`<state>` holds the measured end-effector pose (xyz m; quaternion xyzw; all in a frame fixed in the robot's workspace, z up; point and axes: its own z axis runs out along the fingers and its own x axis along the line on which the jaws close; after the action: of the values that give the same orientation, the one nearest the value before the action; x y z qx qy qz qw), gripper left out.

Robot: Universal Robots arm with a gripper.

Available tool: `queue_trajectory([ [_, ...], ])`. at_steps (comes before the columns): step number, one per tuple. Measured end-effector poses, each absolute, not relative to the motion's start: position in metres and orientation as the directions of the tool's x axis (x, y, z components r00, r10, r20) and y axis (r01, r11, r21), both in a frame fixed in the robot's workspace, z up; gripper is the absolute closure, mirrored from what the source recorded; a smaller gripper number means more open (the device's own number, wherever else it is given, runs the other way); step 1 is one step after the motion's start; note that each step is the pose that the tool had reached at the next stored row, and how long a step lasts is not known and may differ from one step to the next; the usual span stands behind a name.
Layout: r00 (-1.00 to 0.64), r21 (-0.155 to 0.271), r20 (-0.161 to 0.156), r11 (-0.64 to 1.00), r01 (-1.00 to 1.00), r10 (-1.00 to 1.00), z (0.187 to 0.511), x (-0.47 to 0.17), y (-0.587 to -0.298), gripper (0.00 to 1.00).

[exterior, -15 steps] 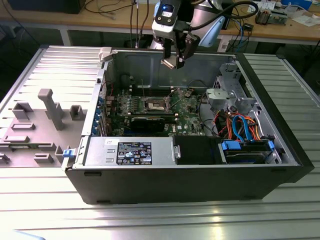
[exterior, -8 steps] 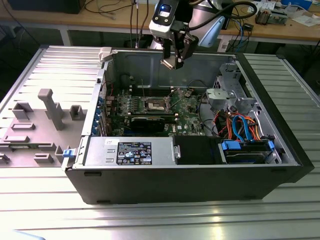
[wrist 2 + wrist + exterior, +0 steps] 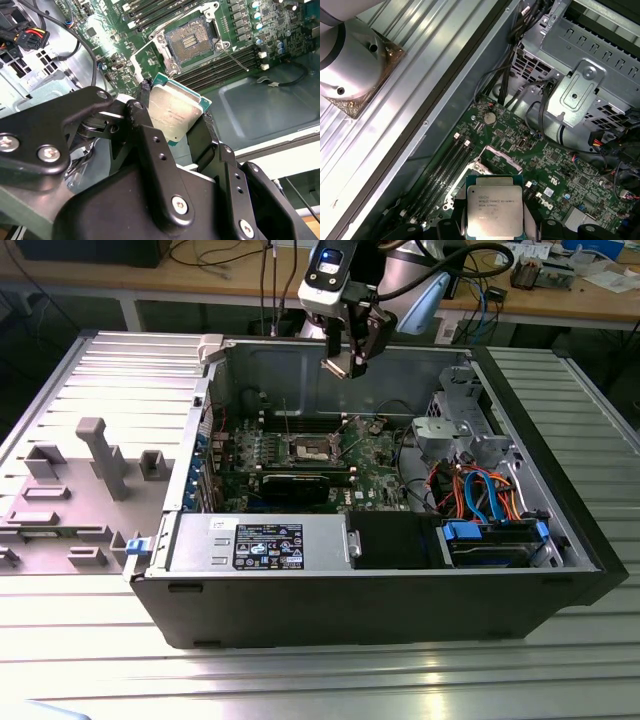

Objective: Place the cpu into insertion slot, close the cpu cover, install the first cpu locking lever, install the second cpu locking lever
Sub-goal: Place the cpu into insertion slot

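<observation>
My gripper (image 3: 345, 367) hangs above the open computer case, near its back wall, shut on the cpu (image 3: 175, 112). The cpu is a flat square chip with a dull silver top and a green edge, pinched between the two black fingers (image 3: 145, 125) in both wress views; it also sits at the cpu (image 3: 495, 210). The insertion slot (image 3: 192, 40) lies below on the green board with its dark centre bare. In the exterior view the insertion slot (image 3: 310, 448) is below and a little to the left of the gripper. The cpu cover (image 3: 150, 62) stands swung open beside the slot.
A long black card (image 3: 300, 483) lies just in front of the socket. A power supply (image 3: 265, 540) fills the case front, a metal drive cage (image 3: 450, 430) and coloured cables (image 3: 480, 490) the right. Grey fixtures (image 3: 100, 455) stand on the table at the left.
</observation>
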<state>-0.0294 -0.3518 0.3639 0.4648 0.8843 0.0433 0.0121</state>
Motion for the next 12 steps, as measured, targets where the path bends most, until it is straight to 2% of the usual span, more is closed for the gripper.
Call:
queue_trajectory([
  [12,-0.497,0.088,0.018,0.494,0.865,0.868,0.3632,-0.0294,-0.3518,0.46],
])
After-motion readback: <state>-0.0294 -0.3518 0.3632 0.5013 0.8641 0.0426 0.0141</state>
